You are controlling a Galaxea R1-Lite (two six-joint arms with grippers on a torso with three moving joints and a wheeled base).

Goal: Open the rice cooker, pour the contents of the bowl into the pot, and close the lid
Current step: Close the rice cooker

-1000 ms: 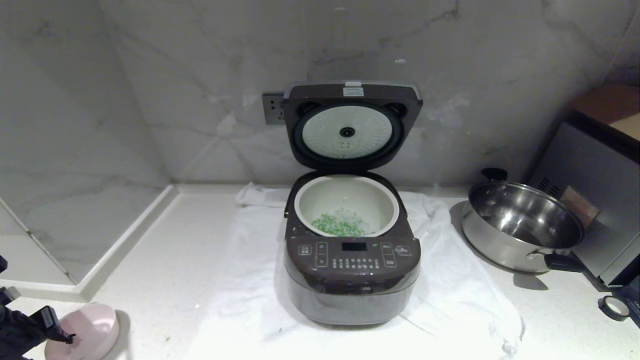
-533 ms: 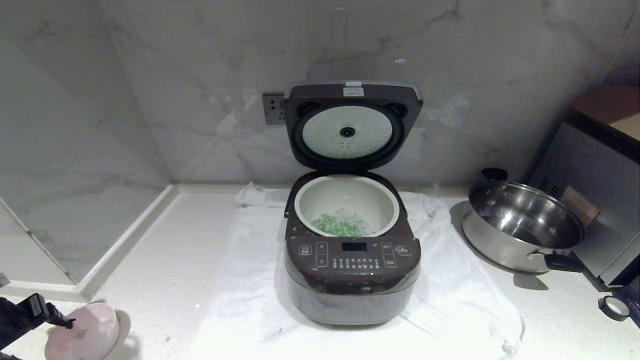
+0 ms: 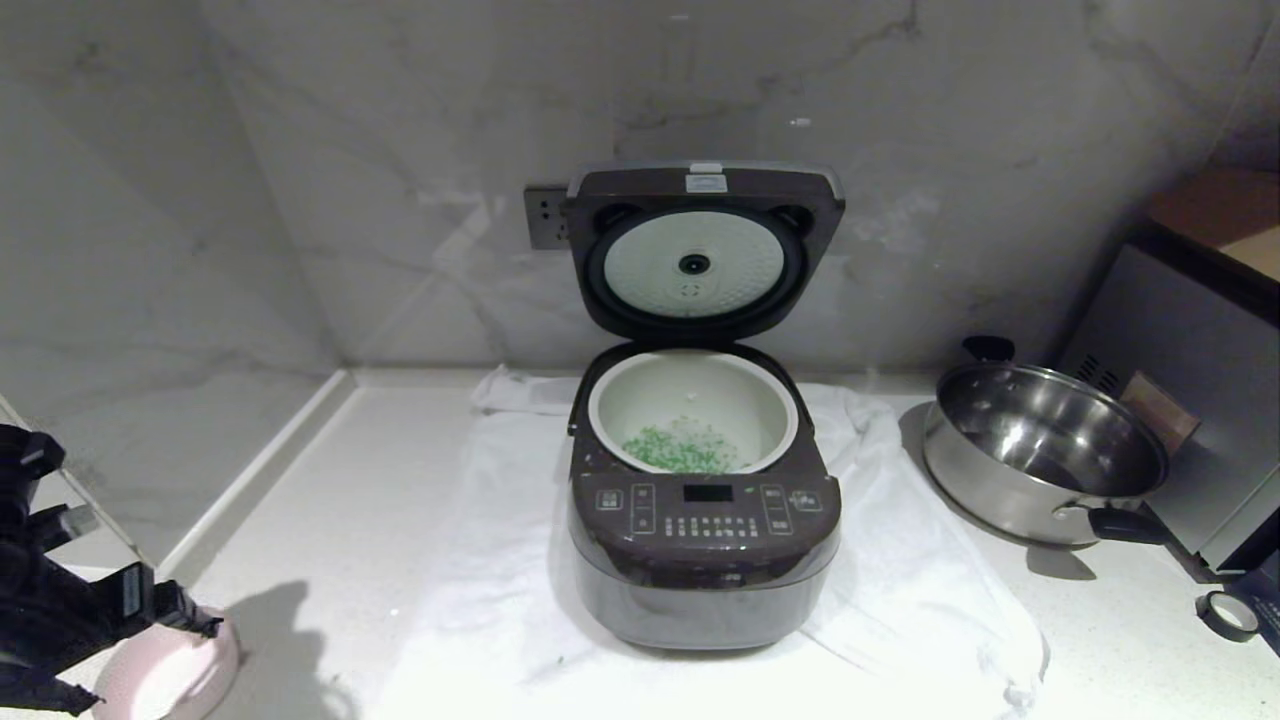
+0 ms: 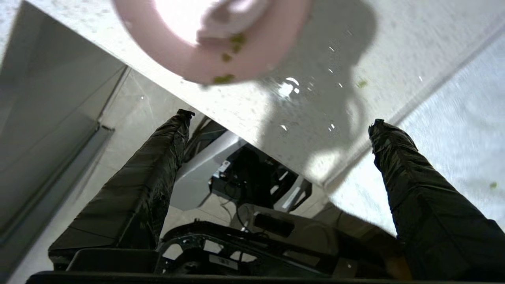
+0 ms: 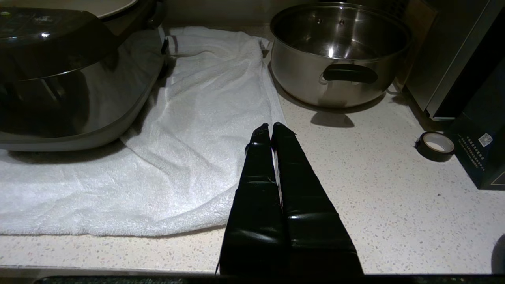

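The rice cooker stands on a white towel with its lid raised against the wall. Inside the white pot lie the green contents. At the counter's front left corner sits the pink bowl, shown blurred in the left wrist view as a pink bowl with a few green bits stuck to it. My left gripper hangs just above it, open and empty, with the fingertips well apart. My right gripper is shut over the counter beside the towel's edge.
A steel pan with black handles stands right of the cooker, a dark appliance behind it and a tape roll in front. The towel spreads under the cooker. A socket is on the wall. The bowl sits close to the counter's edge.
My left gripper has opened, let go of the bowl's rim and lifted away above it. The bowl stays on the counter. The right arm is still.
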